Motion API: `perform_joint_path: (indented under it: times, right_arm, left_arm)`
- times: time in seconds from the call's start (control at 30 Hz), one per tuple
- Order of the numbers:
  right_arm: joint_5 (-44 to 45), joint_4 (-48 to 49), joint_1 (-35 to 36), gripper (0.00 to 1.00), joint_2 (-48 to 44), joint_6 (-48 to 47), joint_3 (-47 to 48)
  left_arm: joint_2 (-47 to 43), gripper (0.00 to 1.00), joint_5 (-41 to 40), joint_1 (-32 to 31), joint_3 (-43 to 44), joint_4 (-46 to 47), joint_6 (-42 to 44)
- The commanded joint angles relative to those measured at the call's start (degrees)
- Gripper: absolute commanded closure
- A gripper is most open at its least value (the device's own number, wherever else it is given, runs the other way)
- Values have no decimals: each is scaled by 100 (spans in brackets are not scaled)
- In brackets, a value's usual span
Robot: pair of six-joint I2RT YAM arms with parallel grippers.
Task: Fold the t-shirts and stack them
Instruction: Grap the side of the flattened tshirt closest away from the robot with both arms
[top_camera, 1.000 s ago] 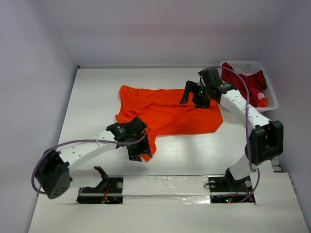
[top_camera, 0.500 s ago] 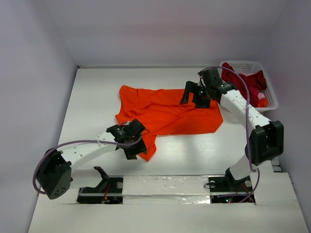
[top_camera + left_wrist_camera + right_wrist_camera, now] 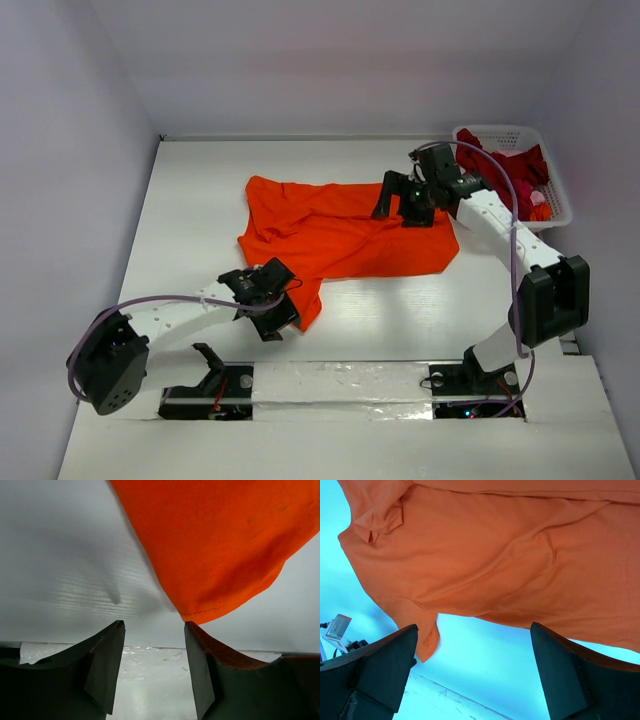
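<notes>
**Desk:** Since you have the feeds up, how far along are we?

**Me:** Barely started, I'd say. The orange t-shirt (image 3: 340, 235) lies spread but rumpled across the middle of the counter (image 3: 200, 200), with its far side already folded over. The crimson t-shirt (image 3: 500, 165) is bunched in the white latticed basket (image 3: 560, 205) at the far right. I see no stack anywhere, so the rest of the folding and the stacking are left.

**Desk:** And the hands?

**Me:** My left hand (image 3: 280, 320) is low at the shirt's near corner, about half open. Its wrist view shows only bare counter between the fingers, and the hem sits just beyond the right one, so it grips nothing. My right hand (image 3: 400, 205) hangs over the shirt's far right part, spread wide and empty. It doesn't touch the cloth.
</notes>
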Motion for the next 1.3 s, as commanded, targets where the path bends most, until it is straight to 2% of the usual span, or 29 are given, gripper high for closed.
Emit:
perform_joint_path:
  times: [0.0,0.37,0.5,0.63,0.8,1.0,1.1,1.27]
  right_arm:
    - [-102,65,31,1,-310,-48,-44]
    - [-163,39,31,1,-406,-57,-44]
    - [-198,74,31,1,-442,-57,-79]
    - [-251,109,31,1,-433,-31,-87]
    - [-313,153,31,2,-406,-5,-105]
    - [-304,127,31,2,-424,-13,-70]
    - [-330,135,31,2,-433,-22,-61]
    - [-313,118,31,2,-450,-31,-79]
  left_arm:
    - [27,52,-45,23,-56,240,-259]
    - [440,52,-440,23,76,451,-435]
    - [248,52,-440,23,-91,355,-654]
    - [-77,51,-826,23,-135,39,-865]
    - [62,52,-818,23,-284,152,-892]
    - [361,55,-765,23,-214,354,-822]
    - [484,60,-809,23,-170,407,-804]
    - [748,60,-818,23,-109,583,-743]
